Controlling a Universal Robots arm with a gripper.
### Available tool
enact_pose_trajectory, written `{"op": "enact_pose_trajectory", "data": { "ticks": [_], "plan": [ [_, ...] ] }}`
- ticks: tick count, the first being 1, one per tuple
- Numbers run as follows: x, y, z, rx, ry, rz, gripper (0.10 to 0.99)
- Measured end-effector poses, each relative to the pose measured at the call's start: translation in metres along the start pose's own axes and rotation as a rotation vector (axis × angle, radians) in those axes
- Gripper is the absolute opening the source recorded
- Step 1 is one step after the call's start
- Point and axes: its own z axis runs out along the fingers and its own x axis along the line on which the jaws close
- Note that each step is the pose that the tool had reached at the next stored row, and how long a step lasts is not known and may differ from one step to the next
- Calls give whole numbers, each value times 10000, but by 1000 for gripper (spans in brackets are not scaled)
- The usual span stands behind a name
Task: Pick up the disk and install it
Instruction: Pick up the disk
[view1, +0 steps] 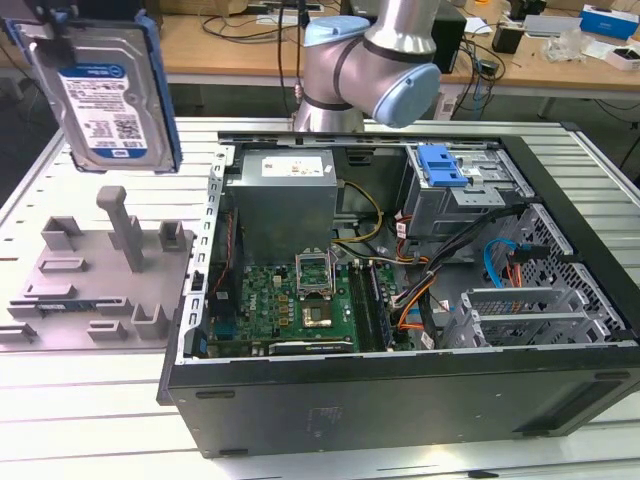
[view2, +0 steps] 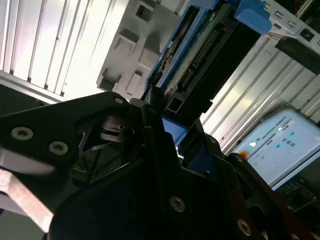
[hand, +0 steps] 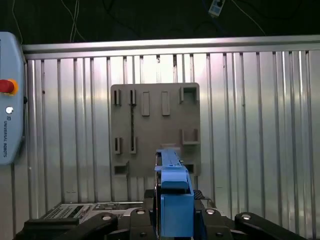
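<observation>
1. In the exterior view, the disk (view1: 108, 95), a flat rectangular silver-metal hard drive with a blue plastic frame along its edges, hangs upright in the air. The black gripper (view1: 62, 28) has its jaws closed on the disk's upper end.
   - It is above the grey plastic fixture plate (view1: 95, 275), which lies near the exterior view's left edge of the ribbed metal worktop (view1: 90, 420).
   - The open black computer case (view1: 400, 400) stands right beside the plate, toward the exterior view's right.
   - I judge the picking is done and the installing is not. Holding the disk by one end probably leaves the long body free for a bay.
   - The white-and-blue label faces this camera and carries lines of print and a square code.
2. In the second wrist view, the gripper (view2: 165, 125) presses on the blue frame from both sides. The disk (view2: 200, 55) shows its dark side with a row of pins. A lit tablet screen (view2: 285, 145) shows small icons.
3. In the first wrist view, the disk (hand: 172, 185) is seen edge-on, clamped in the gripper (hand: 173, 220). Beyond it, the fixture plate (hand: 155, 127) lies flat on the worktop (hand: 250, 125) with a thin dark stick in one pair of its slots. A light-blue pendant with a red button (hand: 7, 86) carries print along its side.
</observation>
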Motion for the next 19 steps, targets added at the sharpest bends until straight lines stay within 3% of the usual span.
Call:
{"op": "enact_pose_trajectory", "data": {
  "ticks": [1,5,8,12,13,15,19],
  "plan": [
    [32,-105,-2,1,0,1,365],
    [110,-355,-7,0,0,2,365],
    [183,-587,-12,0,0,0,365],
    [242,-767,-16,-1,-1,1,365],
    [283,-890,-18,-4,-1,-1,365],
    [334,-1042,-21,-7,-1,0,365],
    [397,-1231,-26,-12,0,2,365]
  ]
}}
